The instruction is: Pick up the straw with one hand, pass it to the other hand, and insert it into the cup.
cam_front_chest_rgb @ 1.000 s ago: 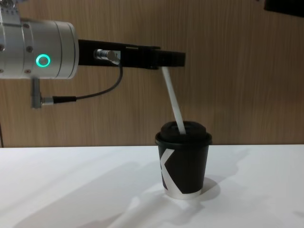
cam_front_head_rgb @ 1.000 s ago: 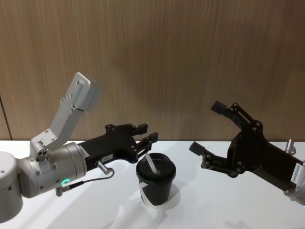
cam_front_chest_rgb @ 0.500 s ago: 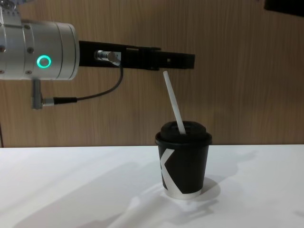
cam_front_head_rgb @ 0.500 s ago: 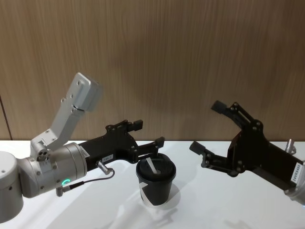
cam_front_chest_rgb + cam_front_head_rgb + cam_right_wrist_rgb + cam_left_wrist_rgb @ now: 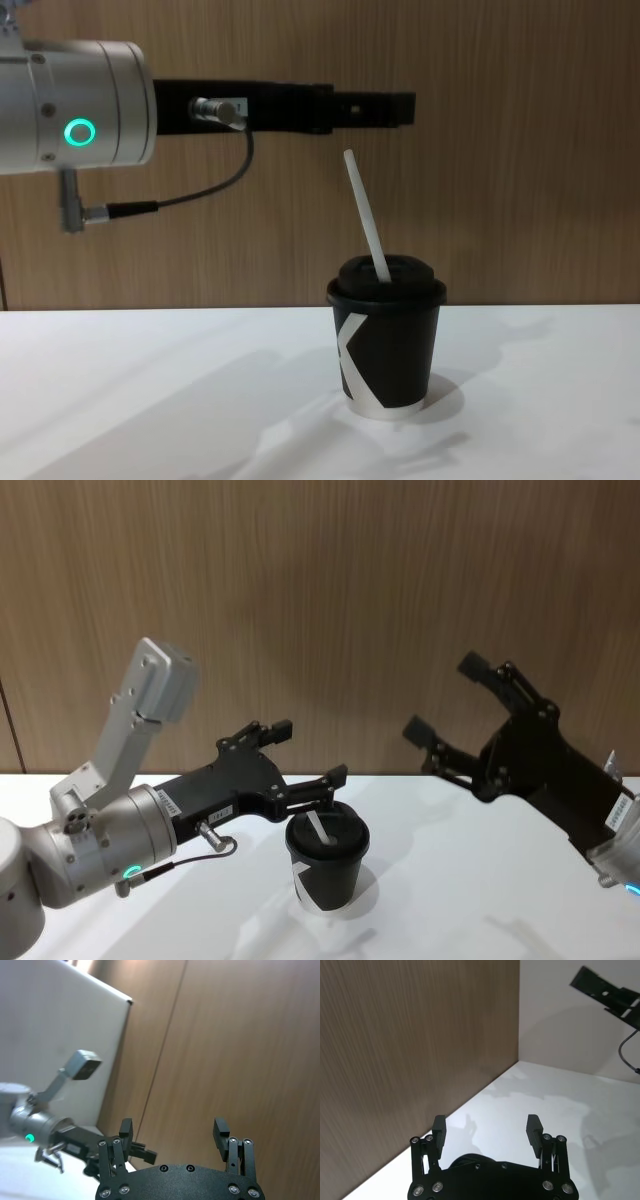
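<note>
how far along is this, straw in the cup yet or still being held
Done: the straw stands in the cup, poking through the lid at a tilt. Nothing is in hand: the left hand is open, above the straw's top and not touching it; the right hand is open, raised off to the right. Probably all that is left is to move the arms away.

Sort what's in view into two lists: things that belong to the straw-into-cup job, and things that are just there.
Part of the job:
- straw, standing tilted in the lid
- cup, upright on the table
- left pincer, open, above the cup and clear of the straw
- right pincer, open, raised off to the right

Just there:
- white table
- wood-panelled wall
</note>
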`<act>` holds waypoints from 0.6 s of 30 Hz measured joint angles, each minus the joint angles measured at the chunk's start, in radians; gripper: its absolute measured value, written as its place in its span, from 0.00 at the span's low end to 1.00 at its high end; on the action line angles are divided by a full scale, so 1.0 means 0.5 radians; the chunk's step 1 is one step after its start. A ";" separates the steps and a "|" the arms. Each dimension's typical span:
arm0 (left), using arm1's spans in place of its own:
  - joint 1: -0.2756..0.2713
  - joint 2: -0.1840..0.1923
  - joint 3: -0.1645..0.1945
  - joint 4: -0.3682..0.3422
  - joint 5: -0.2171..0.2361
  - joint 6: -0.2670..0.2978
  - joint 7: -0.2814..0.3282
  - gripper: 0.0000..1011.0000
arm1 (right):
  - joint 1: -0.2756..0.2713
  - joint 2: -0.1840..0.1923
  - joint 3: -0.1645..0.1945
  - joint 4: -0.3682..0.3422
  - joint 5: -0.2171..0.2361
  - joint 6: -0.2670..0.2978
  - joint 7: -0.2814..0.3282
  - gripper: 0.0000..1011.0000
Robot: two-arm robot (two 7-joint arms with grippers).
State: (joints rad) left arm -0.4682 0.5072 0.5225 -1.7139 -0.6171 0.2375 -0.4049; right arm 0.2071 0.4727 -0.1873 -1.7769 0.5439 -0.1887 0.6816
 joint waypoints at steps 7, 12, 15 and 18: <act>0.064 0.002 -0.037 -0.049 0.037 -0.147 0.001 0.99 | -0.003 -0.069 0.010 -0.065 0.034 0.186 -0.225 0.99; 0.114 -0.009 -0.066 -0.086 0.077 -0.267 0.020 0.99 | 0.004 -0.101 0.006 -0.094 0.058 0.306 -0.340 0.99; 0.138 -0.019 -0.080 -0.101 0.107 -0.335 0.040 0.99 | 0.007 -0.105 -0.002 -0.100 0.068 0.353 -0.371 0.99; 0.160 -0.033 -0.094 -0.115 0.138 -0.395 0.063 0.99 | 0.008 -0.099 -0.011 -0.102 0.081 0.394 -0.385 0.99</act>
State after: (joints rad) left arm -0.3881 0.4905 0.4755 -1.7715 -0.5481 0.0398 -0.3735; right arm 0.2111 0.4230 -0.1930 -1.8280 0.5845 0.0081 0.4889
